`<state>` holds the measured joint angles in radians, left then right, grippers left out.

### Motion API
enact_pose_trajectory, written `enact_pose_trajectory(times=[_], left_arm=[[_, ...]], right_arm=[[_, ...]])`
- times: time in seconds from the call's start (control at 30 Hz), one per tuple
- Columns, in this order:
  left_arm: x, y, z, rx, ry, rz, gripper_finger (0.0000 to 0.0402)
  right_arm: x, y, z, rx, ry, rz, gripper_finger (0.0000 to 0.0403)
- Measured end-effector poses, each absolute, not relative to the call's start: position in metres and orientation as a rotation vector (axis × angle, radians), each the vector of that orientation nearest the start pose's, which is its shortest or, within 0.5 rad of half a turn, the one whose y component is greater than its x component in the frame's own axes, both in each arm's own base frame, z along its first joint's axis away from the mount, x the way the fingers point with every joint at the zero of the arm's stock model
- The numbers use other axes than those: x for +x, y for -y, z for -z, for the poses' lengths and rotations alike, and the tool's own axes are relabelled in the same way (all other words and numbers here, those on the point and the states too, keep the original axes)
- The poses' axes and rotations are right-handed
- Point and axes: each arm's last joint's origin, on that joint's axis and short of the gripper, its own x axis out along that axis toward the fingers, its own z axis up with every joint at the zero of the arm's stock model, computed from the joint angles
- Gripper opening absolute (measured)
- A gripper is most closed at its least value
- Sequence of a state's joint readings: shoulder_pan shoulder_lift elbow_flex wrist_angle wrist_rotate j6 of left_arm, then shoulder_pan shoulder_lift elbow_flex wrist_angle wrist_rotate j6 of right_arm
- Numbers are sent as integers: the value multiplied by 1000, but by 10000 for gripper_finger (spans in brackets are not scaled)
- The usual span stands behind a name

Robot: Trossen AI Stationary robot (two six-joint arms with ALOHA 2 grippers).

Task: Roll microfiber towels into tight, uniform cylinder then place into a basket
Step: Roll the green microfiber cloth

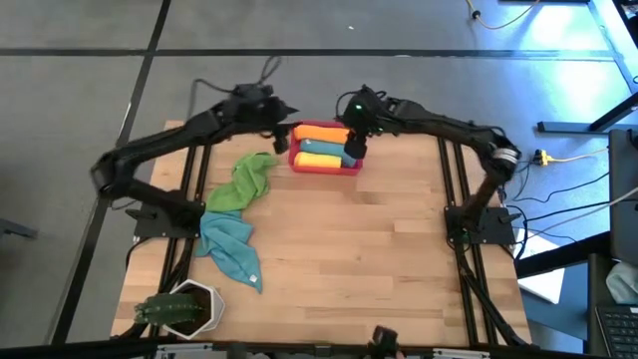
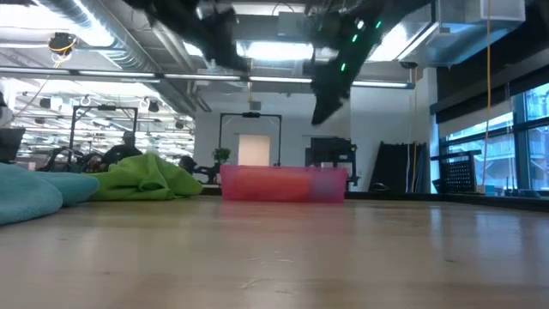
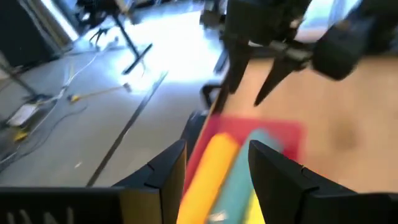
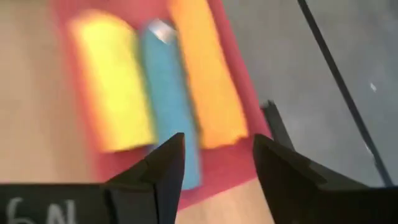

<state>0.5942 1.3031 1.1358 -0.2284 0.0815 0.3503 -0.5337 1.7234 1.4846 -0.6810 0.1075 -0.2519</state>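
Observation:
The red-pink basket (image 1: 351, 169) stands at the table's far middle. It holds three rolled microfiber towels side by side: orange (image 1: 319, 132), teal (image 1: 315, 147) and yellow (image 1: 317, 160). My left gripper (image 3: 217, 152) hovers open above the basket's left end, with nothing between its fingers. My right gripper (image 4: 217, 143) hovers open above the basket's right end, also holding nothing. A crumpled green towel (image 1: 244, 179) and a teal-blue towel (image 1: 229, 244) lie loose on the table's left side.
A white hexagonal pot with a green plant (image 1: 184, 309) stands at the near left corner. Bare wood (image 1: 379, 259) spreads across the table's middle and right. In the low view both grippers hang well above the basket (image 2: 283, 183).

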Motion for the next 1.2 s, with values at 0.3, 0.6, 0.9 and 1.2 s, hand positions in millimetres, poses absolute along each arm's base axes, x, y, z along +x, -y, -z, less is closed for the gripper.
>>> enact_pose_trajectory(times=[0.3,0.6,0.9,1.2], left_arm=[[205,-78,-339,9,-283,-140,160],[173,-26,-294,-16,-86,-2,160],[143,-14,-248,-23,24,-64,160],[137,-14,-229,25,72,-105,160]], right_arm=[[279,102,-299,-9,-553,234,148],[241,28,-245,44,-250,27,142],[225,9,-216,51,-202,63,142],[223,9,-211,-7,-203,92,142]])
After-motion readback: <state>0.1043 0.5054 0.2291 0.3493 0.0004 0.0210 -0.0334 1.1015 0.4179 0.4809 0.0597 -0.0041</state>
